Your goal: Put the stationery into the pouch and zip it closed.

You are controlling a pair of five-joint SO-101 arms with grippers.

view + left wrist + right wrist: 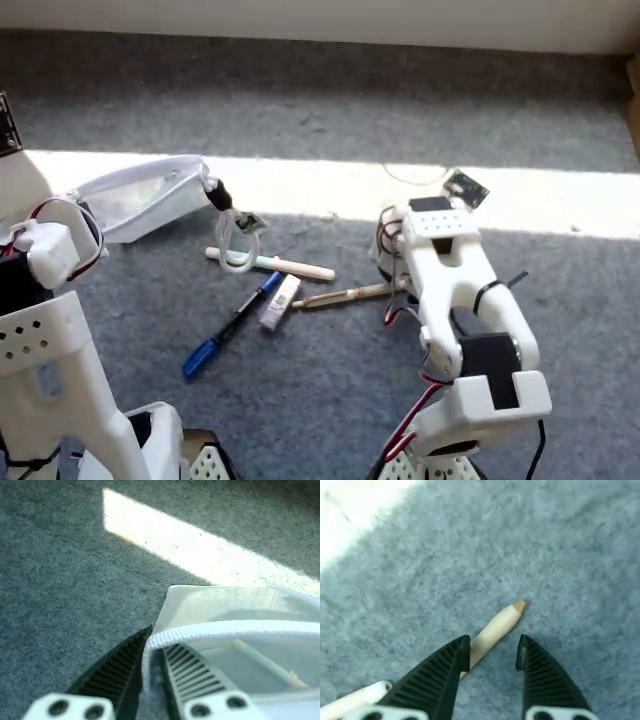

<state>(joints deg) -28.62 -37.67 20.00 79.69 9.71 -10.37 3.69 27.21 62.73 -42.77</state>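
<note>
I read the left gripper (156, 642) as clamped on the rim of the pouch (235, 607), with the white zipper tape pinched between both fingers. In the high view the translucent pouch sits at the left arm, and its far end points toward the loose stationery.

The right gripper (492, 652) has its jaws apart and points down at the grey carpet (560, 540). The wooden pencil (496, 626) lies at an angle on the carpet below it. Its shaft passes under one fingertip and its tip extends beyond the fingertips. I cannot tell whether that finger touches it.

In the high view, a white pen (272, 264), a blue pen (232, 322) and a small white stick (280, 302) lie on the carpet between the pouch and the right arm, all outside the pouch.
</note>
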